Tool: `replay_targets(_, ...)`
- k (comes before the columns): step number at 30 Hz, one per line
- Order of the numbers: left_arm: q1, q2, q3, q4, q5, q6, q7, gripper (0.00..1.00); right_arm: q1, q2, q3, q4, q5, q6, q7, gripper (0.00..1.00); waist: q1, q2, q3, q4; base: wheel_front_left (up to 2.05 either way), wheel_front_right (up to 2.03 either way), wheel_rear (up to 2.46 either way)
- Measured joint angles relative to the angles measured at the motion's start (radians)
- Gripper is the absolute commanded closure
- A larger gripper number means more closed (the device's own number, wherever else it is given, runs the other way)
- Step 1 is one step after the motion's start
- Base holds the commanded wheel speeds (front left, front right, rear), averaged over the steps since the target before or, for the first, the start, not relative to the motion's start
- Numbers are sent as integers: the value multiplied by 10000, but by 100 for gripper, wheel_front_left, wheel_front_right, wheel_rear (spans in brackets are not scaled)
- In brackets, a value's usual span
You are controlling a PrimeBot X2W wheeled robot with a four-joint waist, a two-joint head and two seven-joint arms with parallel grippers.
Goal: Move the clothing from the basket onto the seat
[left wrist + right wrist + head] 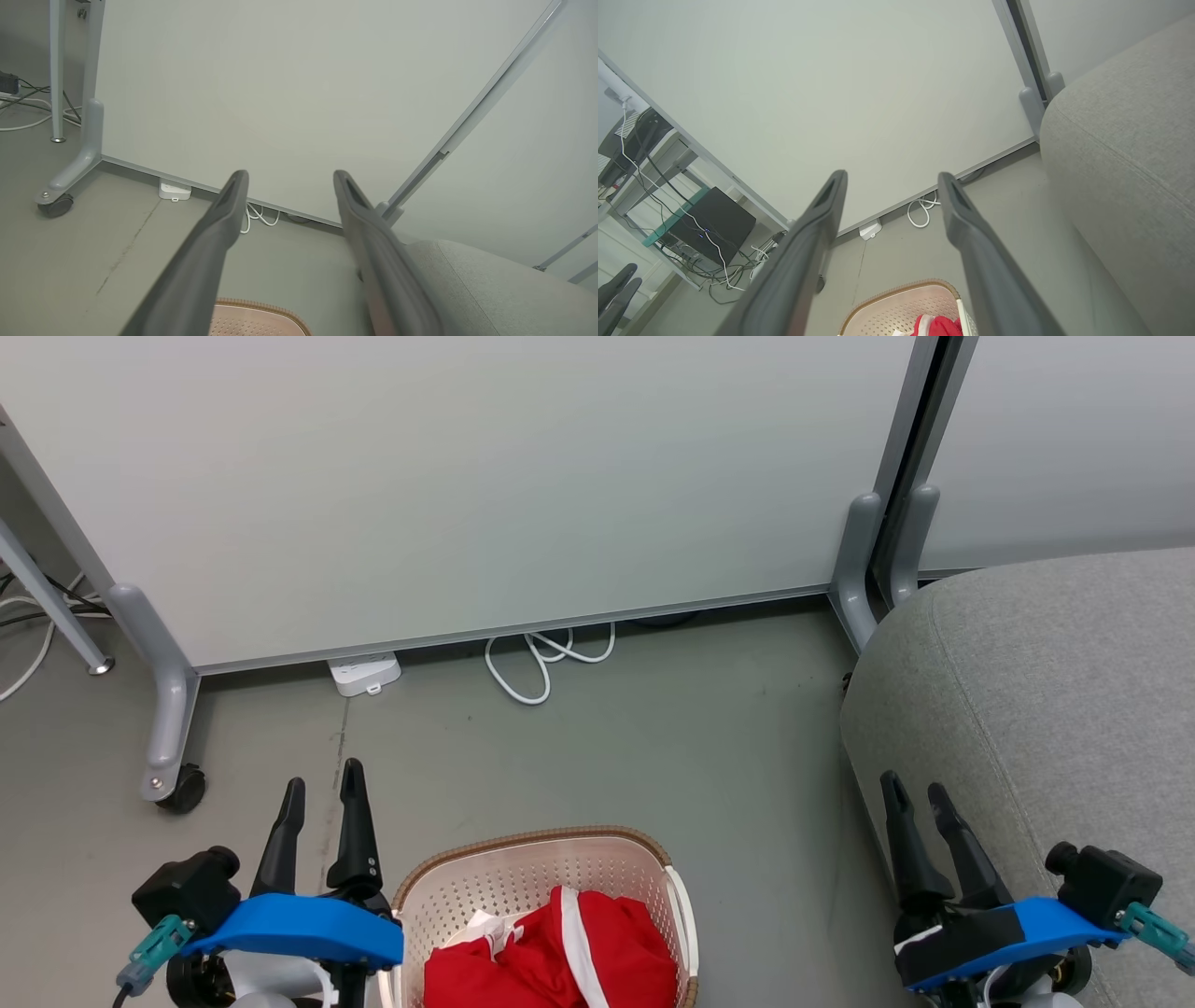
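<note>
We see the clothing [551, 957] lying in the basket [532, 835], a red heap with a white stripe that runs from near to far across it. The basket stands on the floor [653, 737] at the near middle of the scene. Its near part is cut by the picture edge, so we cannot tell how much fabric is inside.

The 2 grippers stand on either side of it. The left gripper [324, 775] is just beside the left rim of the basket, its jaws spread wide and holding nothing, its fingers pointing to the far side. The right gripper [914, 784] also has its jaws wide and empty, but it shows at the near left edge of the seat [1055, 691], with a strip of bare floor between it and the basket.

So the clothing lies to the right of the left gripper, nearer than its fingertips and lower. We judge the left arm to be the nearer of the 2 for a first grasp: it would need to pull back, turn right and go down into the basket. The seat is at the right of the scene, apart from the basket, so the carry would go to the right
</note>
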Motion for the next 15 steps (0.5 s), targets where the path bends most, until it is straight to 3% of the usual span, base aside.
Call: replay_targets(15,-12,21,-291,96,1651,-46,-364,0,-42,-8,165,109,-1593,2,-362,0,0,0,39,27,0,0,0)
